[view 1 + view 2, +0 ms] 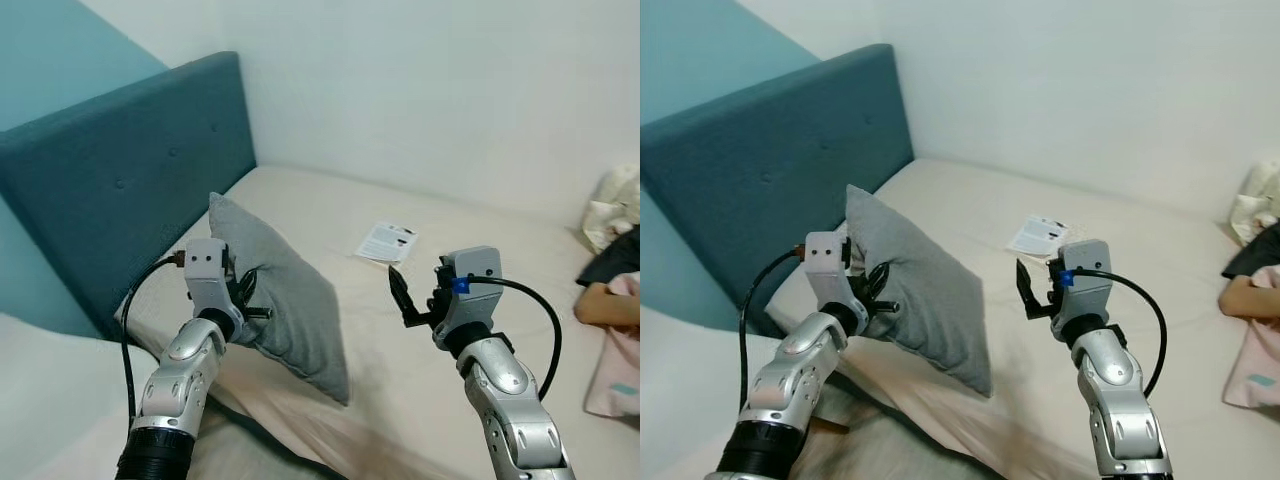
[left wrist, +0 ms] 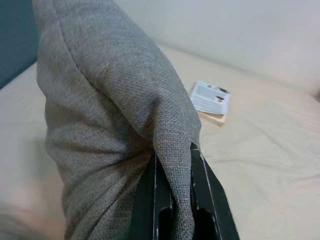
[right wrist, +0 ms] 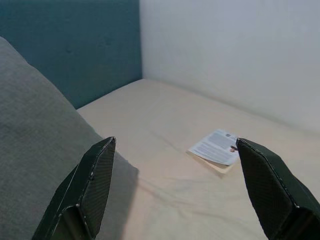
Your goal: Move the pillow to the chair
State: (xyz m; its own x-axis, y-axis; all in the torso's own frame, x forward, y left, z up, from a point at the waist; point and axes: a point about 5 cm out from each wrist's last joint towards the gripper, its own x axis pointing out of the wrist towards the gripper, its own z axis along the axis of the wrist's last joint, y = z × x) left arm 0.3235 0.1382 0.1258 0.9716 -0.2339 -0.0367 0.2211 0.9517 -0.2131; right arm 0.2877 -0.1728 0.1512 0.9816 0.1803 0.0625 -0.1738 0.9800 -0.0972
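A grey pillow (image 1: 285, 290) is lifted on edge above the beige bed (image 1: 470, 240), near the blue headboard (image 1: 120, 180). My left gripper (image 1: 250, 300) is shut on the pillow's near edge; in the left wrist view its black fingers (image 2: 200, 190) pinch a fold of the grey fabric (image 2: 110, 115). To the right of the pillow, my right gripper (image 1: 408, 296) hovers over the mattress, open with nothing between its fingers (image 3: 92, 185). The pillow (image 3: 40, 165) lies to one side in the right wrist view.
A white leaflet (image 1: 386, 242) lies on the mattress beyond the grippers. At the right edge a person's arm (image 1: 600, 303) and pink clothing (image 1: 620, 370) rest on the bed, with a white bundle (image 1: 615, 205) behind. A white wall (image 1: 450, 90) backs the bed.
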